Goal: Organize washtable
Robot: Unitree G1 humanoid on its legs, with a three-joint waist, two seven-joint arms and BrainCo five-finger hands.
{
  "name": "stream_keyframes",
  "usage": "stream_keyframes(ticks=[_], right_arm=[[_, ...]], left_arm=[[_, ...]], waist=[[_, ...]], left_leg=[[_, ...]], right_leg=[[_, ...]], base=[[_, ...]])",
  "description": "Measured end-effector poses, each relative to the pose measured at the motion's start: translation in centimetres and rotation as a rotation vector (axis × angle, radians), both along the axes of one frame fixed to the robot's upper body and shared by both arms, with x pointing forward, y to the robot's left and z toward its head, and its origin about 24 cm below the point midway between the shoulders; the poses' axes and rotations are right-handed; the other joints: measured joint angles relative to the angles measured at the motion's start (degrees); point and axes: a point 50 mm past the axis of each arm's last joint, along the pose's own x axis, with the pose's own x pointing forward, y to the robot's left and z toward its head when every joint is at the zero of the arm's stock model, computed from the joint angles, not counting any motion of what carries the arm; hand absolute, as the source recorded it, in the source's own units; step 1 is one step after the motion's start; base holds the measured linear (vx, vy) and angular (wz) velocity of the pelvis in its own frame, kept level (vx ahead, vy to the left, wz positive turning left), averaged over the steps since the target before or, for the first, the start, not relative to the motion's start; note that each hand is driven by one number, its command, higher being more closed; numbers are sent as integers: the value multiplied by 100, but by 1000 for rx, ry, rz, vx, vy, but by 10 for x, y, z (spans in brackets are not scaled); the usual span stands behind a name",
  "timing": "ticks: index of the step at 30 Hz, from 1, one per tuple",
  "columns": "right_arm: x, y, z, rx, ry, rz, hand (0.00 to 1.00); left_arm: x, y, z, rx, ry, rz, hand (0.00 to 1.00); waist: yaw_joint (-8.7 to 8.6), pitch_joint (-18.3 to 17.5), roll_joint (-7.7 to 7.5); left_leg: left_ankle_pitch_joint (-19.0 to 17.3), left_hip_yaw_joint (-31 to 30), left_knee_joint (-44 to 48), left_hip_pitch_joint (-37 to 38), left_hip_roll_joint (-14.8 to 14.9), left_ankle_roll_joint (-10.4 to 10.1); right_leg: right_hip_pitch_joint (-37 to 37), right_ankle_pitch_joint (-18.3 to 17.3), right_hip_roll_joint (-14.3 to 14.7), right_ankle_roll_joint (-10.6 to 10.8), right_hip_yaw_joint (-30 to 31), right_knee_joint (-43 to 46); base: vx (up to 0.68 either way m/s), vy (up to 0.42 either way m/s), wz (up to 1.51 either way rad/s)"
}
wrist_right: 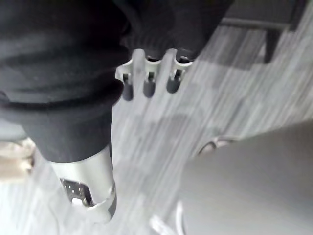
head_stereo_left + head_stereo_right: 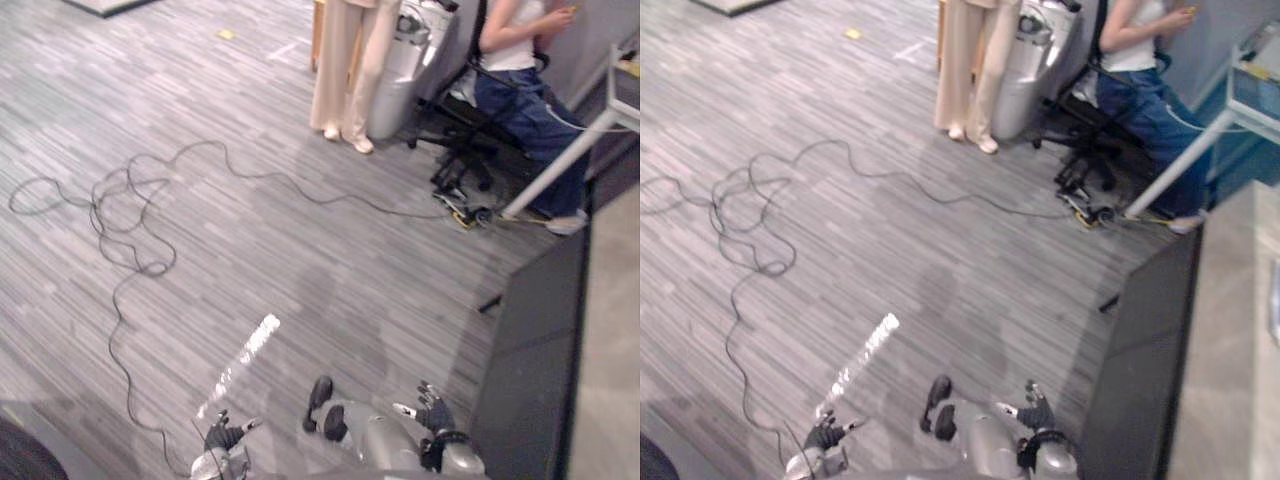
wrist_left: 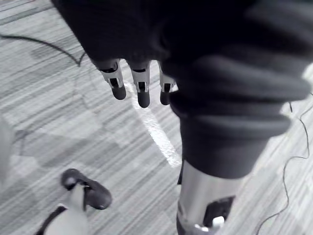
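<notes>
Left hand (image 2: 222,437) and right hand (image 2: 432,412) hang over the floor (image 2: 300,260), both empty.
Left at 7 o'clock, right at 5, fingers loosely straight on each. Counter (image 2: 1230,350) along the 3 o'clock edge, apart from both hands. Standing person (image 2: 345,70) at 12, seated person (image 2: 520,90) at 1.
</notes>
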Motion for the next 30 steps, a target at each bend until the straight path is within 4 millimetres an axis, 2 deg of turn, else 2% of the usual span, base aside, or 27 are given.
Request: stream_keyframes(ticks=[1, 2, 3, 4, 5, 6, 7, 8, 9, 10, 11, 12, 13, 14, 15, 16, 17, 18, 19, 20, 21, 23, 24, 25, 26, 28, 30], right_arm=[[1, -3, 1, -20, 4, 22, 0], [2, -3, 1, -23, 11, 30, 0], [-2, -2, -3, -25, 41, 22, 0], [-4, -1, -4, -20, 54, 21, 0], [-5, 1, -5, -14, 60, 20, 0], [-5, 3, -5, -7, 59, 19, 0], [-5, 4, -5, -5, 57, 20, 0], [-5, 5, -5, -1, 57, 16, 0], [-5, 5, -5, -4, 58, 16, 0], [-6, 5, -6, -5, 62, 16, 0], [-8, 4, -6, -7, 66, 17, 0], [-12, 3, -7, -16, 79, 22, 0], [-17, 4, -10, -11, 95, 22, 0], [-27, 7, -14, -5, 130, 31, 0], [-29, 11, -14, 2, 133, 40, 0], [-28, 20, -14, 17, 131, 70, 0], [-27, 25, -14, 21, 127, 88, 0], [-26, 26, -13, 21, 122, 97, 0], [-21, 23, -11, 12, 102, 101, 0], [-14, 22, -9, 1, 85, 111, 0], [-13, 21, -9, -3, 84, 121, 0], [-4, 25, -7, -13, 67, 161, 0], [-1, 26, -7, -12, 67, 171, 0], [4, 27, -6, -14, 64, 184, 0], [9, 27, -5, -25, 55, 198, 0], [15, 25, -4, -40, 49, 211, 0], [11, 20, -5, -52, 57, 209, 0]], left_arm=[[1, -6, 0, -18, -14, 22, 0], [-1, -7, 1, -23, -17, 37, 0], [-3, -4, 1, -17, -15, 42, 0], [-3, -2, 2, -11, -22, 45, 0], [-2, 0, 3, -3, -32, 43, 0], [2, 1, 6, 3, -54, 42, 0], [3, 1, 7, 6, -62, 42, 0], [5, 1, 8, 8, -73, 41, 0], [8, -2, 9, 5, -85, 39, 0], [9, -2, 9, 5, -91, 36, 0], [8, -3, 9, 4, -89, 33, 0], [6, -4, 8, 0, -84, 39, 0], [4, -3, 8, 1, -81, 43, 0], [-3, 1, 6, 8, -64, 50, 0], [-4, 3, 6, 12, -60, 54, 0], [-4, 9, 7, 28, -58, 51, 0], [-5, 13, 7, 38, -51, 48, 0], [-5, 14, 7, 41, -47, 47, 0], [-5, 13, 7, 38, -41, 41, 0], [-7, 10, 4, 30, -18, 27, 0], [-9, 9, 2, 25, -8, 21, 0], [-9, 4, -1, 23, 24, -40, 0], [-9, 3, -2, 22, 33, -53, 0], [-6, 1, -2, 18, 39, -72, 0], [-8, -2, -4, 12, 55, -79, 0], [-9, -3, -5, 9, 65, -87, 0], [-15, -2, -6, 20, 86, -104, 0]], waist=[[59, 34, 200], [102, 79, 245], [241, 102, 204], [291, 103, 172], [342, 104, 130], [384, 100, 97], [405, 115, 67], [454, 130, 33], [527, 122, 41], [536, 120, 47], [540, 64, 73], [557, -19, 111], [581, -110, 57], [567, -366, -19], [583, -429, -86], [649, -461, -212], [652, -516, -366], [663, -486, -373], [655, -469, -362], [578, -456, -300], [515, -453, -252], [469, -446, -141], [469, -444, -123], [474, -406, -53], [466, -351, 30], [427, -288, 114], [280, -296, 21]], left_leg=[[281, 54, 1479, -583, 388, 2], [256, 125, 2161, -820, 624, 26], [166, 205, 2561, -1071, 799, 136], [126, 208, 2588, -1224, 858, 202], [73, 192, 2435, -1479, 917, 288], [11, 169, 1834, -1918, 956, 391], [-1, 145, 1517, -2082, 940, 411], [2, 8, 704, -2328, 809, 408], [59, -319, -205, -2502, 638, 331], [128, -516, -648, -2577, 566, 257], [249, -860, -1378, -2669, 524, 59], [439, -1061, -1678, -2761, 567, -47], [671, -1052, -1512, -2745, 554, -53], [819, -1007, -1279, -2724, 466, -8], [866, -881, -1210, -2641, 462, 63], [791, -413, -1108, -2410, 513, 262], [654, -36, -1140, -2111, 519, 400], [598, 209, -1229, -1885, 527, 460], [496, 499, -1492, -1405, 509, 498], [483, 721, -1789, -944, 524, 505], [483, 893, -1931, -731, 563, 505], [487, 1421, -2448, -250, 627, 500], [494, 1549, -2556, -164, 629, 487], [505, 1837, -2752, 3, 636, 464], [523, 2023, -2860, 104, 633, 422], [550, 2229, -2937, 268, 605, 332], [478, 2165, -2968, 706, 294, 47]], right_leg=[[356, -227, 205, 38, 222, -39], [666, -373, 315, 51, 426, -64], [1123, -557, 378, 99, 816, -108], [1342, -604, 380, 112, 1005, -170], [1629, -643, 366, 178, 1296, -297], [1991, -667, 290, 223, 1767, -499], [2107, -683, 244, 252, 1966, -570], [2302, -775, 95, 417, 2327, -646], [2454, -904, -41, 566, 2750, -680], [2538, -997, -119, 645, 2937, -684], [2596, -1227, -202, 788, 3270, -663], [2680, -1478, -244, 895, 3577, -597], [2688, -1613, -318, 937, 3774, -506], [2589, -1656, -406, 954, 4122, -255], [2485, -1629, -461, 1002, 4236, -29], [2188, -1572, -587, 1198, 4323, 630], [1764, -1323, -724, 1693, 4119, 1534], [1495, -1133, -829, 2004, 3941, 2058], [1099, -1195, -1069, 1958, 3386, 2747], [880, -1346, -1271, 1741, 2579, 2904], [795, -1410, -1320, 1636, 2199, 2855], [460, -1438, -1422, 1562, 806, 2172], [349, -1411, -1416, 1557, 514, 1916], [142, -1319, -1401, 1471, -124, 1505], [-36, -1141, -1325, 1317, -645, 1164], [-126, -703, -1063, 1001, -994, 506], [60, 265, -852, 464, -924, -152]], base=[[594, 33, -66], [893, 53, -126], [725, 62, -125], [696, 66, -138], [739, 130, -152], [563, 145, -151], [639, 232, -172], [497, 275, -164], [497, 304, -168], [510, 359, -162], [532, 413, -153], [554, 449, -151], [622, 520, -152], [531, 441, -129], [658, 537, -173], [683, 578, -179], [641, 552, -177], [533, 489, -166], [353, 338, -141], [321, 319, -127], [254, 287, -98], [203, 233, -92], [288, 212, -90], [357, 221, -94], [299, 145, -94], [306, 70, -81], [432, -37, -58]])
